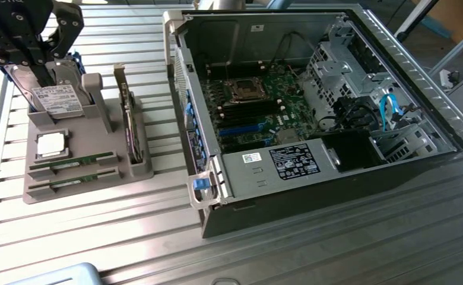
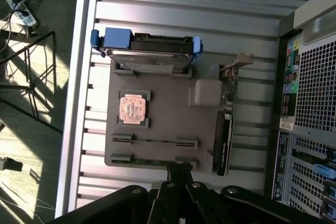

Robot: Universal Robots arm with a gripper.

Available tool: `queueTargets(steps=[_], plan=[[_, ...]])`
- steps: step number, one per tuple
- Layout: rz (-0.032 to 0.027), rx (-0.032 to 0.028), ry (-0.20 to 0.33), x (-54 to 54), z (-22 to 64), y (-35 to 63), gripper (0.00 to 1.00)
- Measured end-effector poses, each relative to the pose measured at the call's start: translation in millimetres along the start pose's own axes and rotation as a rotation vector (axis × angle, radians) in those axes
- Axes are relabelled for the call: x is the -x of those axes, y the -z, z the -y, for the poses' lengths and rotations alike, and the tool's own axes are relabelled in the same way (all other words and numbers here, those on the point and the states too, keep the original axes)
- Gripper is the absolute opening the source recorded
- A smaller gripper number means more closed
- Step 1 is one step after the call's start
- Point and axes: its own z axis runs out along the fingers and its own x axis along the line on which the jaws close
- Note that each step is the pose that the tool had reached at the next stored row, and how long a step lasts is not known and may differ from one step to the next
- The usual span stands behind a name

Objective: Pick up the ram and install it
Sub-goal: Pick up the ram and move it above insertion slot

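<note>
Parts count, exterior view:

- Rams: two, alike: first ram (image 1: 73, 161) and second ram (image 1: 72, 179), lower left of frame.
- Drive (image 1: 57, 98): one.
- Processor (image 1: 51, 143): one.
- Card (image 1: 127, 122): one.
- Holder (image 1: 89, 142): one, carrying these five parts.
- Case (image 1: 311, 199): one, right of frame.
- Pincer (image 2: 178, 169): one.
- Counter (image 1: 311, 255): one.

Ram sticks (image 1: 73, 161) lie open above; tall expansion card (image 1: 127, 116) flanks them.

Tool (image 2: 179, 167) fingers pressed together, pointing straight down, at exterior view's left.
</note>
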Motion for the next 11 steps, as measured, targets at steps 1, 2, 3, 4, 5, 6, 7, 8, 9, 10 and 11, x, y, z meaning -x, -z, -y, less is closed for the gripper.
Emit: queueTargets(steps=[1,2,3,4,5,6,7,8,9,10,11], plan=[[-0.0003,0.0,0.006,0.0,0.0,0.0,0.1],[-0.0004,0.0001,0.011,0.0,0.0,0.0,0.1],[-0.0007,0.0002,0.017,0.0,0.0,0.0,0.1],[-0.0009,0.0002,0.023,0.0,0.0,0.0,0.1],[-0.0012,0.0002,0.028,0.0,0.0,0.0,0.1],[-0.0013,0.0003,0.033,0.0,0.0,0.0,0.1],[-0.0015,0.0003,0.037,0.0,0.0,0.0,0.1],[-0.0017,0.0004,0.042,0.0,0.0,0.0,0.1],[-0.0018,0.0004,0.046,0.0,0.0,0.0,0.1],[-0.002,0.0004,0.05,0.0,0.0,0.0,0.1],[-0.0021,0.0005,0.054,0.0,0.0,0.0,0.1]])
